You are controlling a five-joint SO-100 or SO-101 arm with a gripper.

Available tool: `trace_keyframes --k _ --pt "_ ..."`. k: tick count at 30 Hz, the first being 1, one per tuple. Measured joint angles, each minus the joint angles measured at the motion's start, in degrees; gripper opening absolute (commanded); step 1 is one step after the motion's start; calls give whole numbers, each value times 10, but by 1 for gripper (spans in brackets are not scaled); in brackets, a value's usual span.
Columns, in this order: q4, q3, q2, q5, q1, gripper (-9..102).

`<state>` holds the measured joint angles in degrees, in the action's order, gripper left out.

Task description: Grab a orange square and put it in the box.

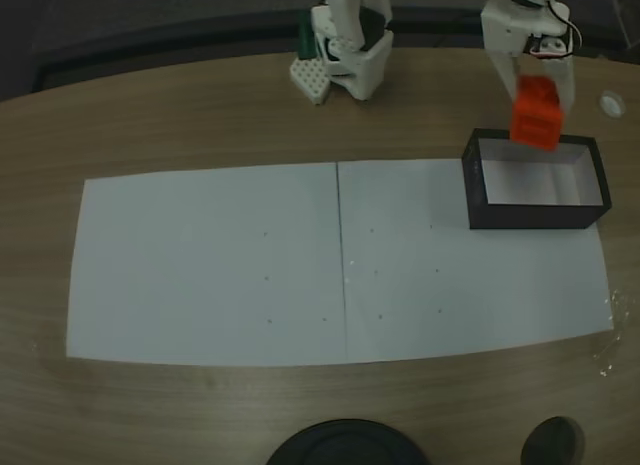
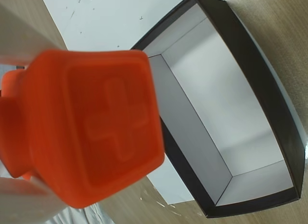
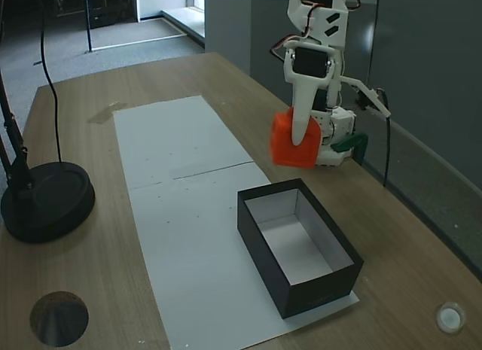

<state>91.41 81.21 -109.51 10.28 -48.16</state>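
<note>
The orange square (image 1: 536,113) hangs in the air with my gripper (image 1: 537,110) shut on it, white fingers on either side. In a fixed view the orange square (image 3: 290,143) is held by the gripper (image 3: 297,145) above the table, just past the far end of the box (image 3: 316,290). In the other fixed view it overlaps the back wall of the box (image 1: 470,190). The wrist view has the orange square (image 2: 91,123) up close, a raised cross on its face, with the box (image 2: 262,77) to its right. The box is black-walled, white inside and has nothing in it.
White paper sheets (image 1: 220,265) cover the middle of the wooden table, and the box stands on their edge. The arm's base (image 1: 350,50) is at the back. A black round stand base (image 3: 45,199) and a small white disc (image 3: 449,317) sit near the table's edges.
</note>
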Motion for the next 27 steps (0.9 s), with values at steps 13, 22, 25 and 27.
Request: trace_keyframes --k 13,22,25,27 --pt "-131 120 0 -23 4 9" --pt "-151 133 0 -58 4 9" --pt "-162 157 0 -63 4 9" --pt "-178 174 0 -76 3 9"
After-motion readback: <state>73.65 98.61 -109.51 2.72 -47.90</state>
